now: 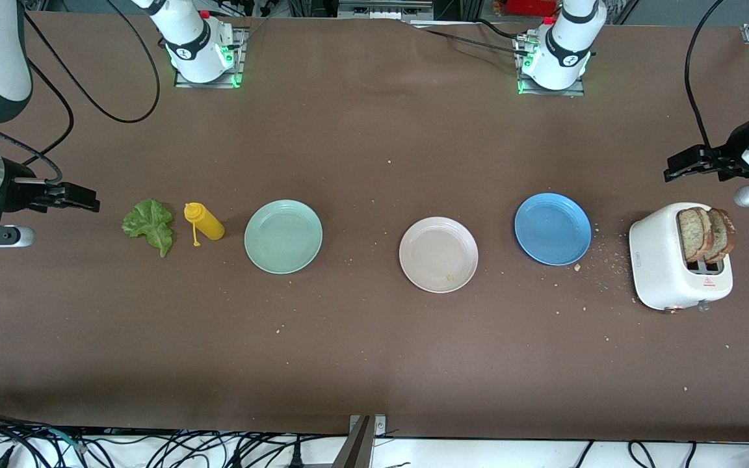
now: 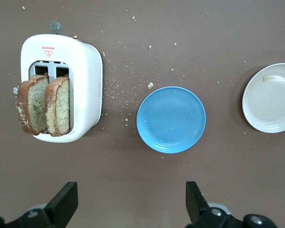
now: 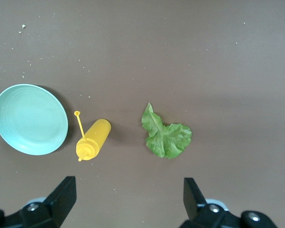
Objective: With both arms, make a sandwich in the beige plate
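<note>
Spanning the whole table [image 1: 374, 364], the front view alone shows all three plates in a row, the empty beige plate [image 1: 438, 254] mid-table between the mint-green plate [image 1: 283, 236] and the blue plate [image 1: 552, 228]. Bread slices [image 2: 43, 105] stand in the toaster [image 2: 85, 80] toward the left arm's end; the lettuce leaf [image 3: 165, 135] and mustard bottle [image 3: 94, 139] lie apart toward the right arm's end. The left gripper [image 2: 128, 206] and right gripper [image 3: 127, 203] hang wide apart, holding nothing, over bare tabletop near the table's end edges.

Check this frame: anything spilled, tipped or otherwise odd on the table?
Yes. The yellow squeeze bottle lies on its side beside the lettuce leaf, and crumbs are scattered between the blue plate and the toaster. One crumb sits in the beige plate.
</note>
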